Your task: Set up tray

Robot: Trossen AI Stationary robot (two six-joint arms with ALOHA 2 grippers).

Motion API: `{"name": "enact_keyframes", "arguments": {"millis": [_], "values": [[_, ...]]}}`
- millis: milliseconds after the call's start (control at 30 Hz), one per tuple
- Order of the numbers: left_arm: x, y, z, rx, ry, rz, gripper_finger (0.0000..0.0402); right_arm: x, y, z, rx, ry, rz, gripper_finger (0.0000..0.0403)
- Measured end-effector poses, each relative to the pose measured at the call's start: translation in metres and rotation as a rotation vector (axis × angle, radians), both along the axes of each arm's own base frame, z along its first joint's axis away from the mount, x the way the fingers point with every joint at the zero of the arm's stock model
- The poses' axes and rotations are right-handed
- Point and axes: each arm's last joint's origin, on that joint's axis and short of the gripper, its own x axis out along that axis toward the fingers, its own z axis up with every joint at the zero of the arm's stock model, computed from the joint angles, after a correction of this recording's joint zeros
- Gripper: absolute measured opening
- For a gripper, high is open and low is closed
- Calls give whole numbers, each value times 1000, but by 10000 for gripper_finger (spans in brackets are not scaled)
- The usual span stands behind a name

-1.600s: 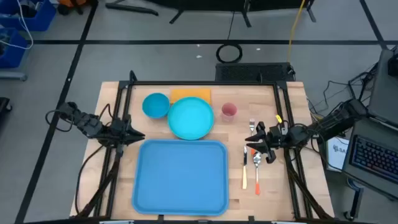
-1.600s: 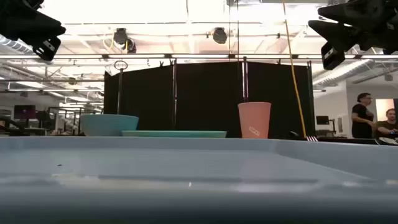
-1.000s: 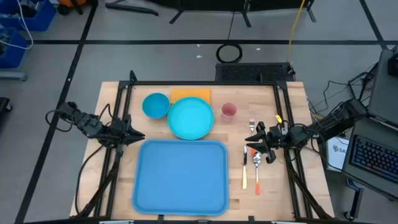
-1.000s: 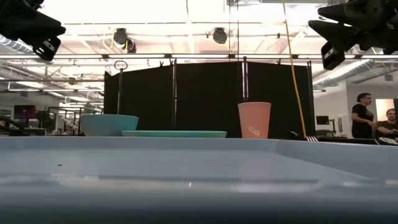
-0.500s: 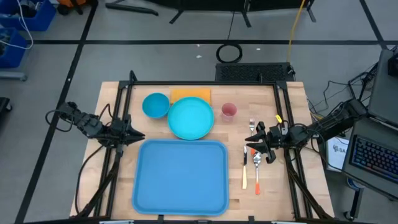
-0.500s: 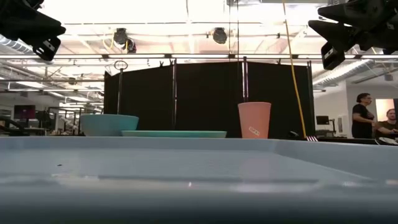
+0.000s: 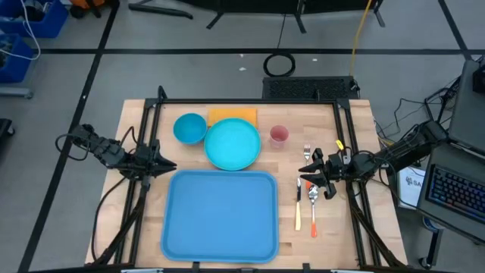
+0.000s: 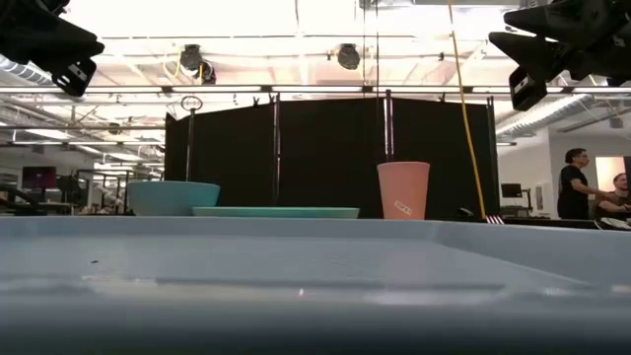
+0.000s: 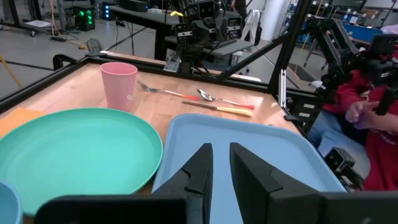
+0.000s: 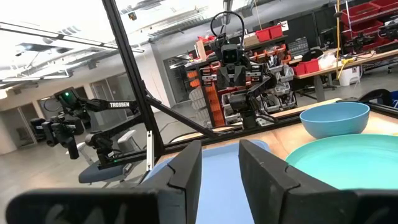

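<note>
The tray [image 7: 220, 216] lay bare at the desk's [image 7: 356, 144] near edge; nothing had been loaded. Both tools, left [image 7: 168, 164] and right [image 7: 305, 176], were held slightly parted and empty. A first dish was judged next.

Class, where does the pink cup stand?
In the high view, the pink cup stands toward the table's far right, between the turquoise plate and the fork.

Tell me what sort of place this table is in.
Probably a robotics lab or workshop: open ceiling with ducts, shelving with red storage bins, and another robot arm rig on a bench beyond the table.
</note>
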Motion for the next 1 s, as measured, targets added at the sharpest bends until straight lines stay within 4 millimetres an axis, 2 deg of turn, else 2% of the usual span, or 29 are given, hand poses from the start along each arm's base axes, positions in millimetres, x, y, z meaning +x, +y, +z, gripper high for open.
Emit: {"name": "enact_keyframes", "arguments": {"millis": [700, 867, 1000], "values": [[0, 0, 0, 0, 0, 0, 58, -1, 0, 4, 17, -44, -2, 100], [0, 0, 0, 0, 0, 0, 58, -2, -3, 9, 135, -87, -33, 100], [0, 0, 0, 0, 0, 0, 58, -2, -3, 10, 158, -95, -29, 100]]}}
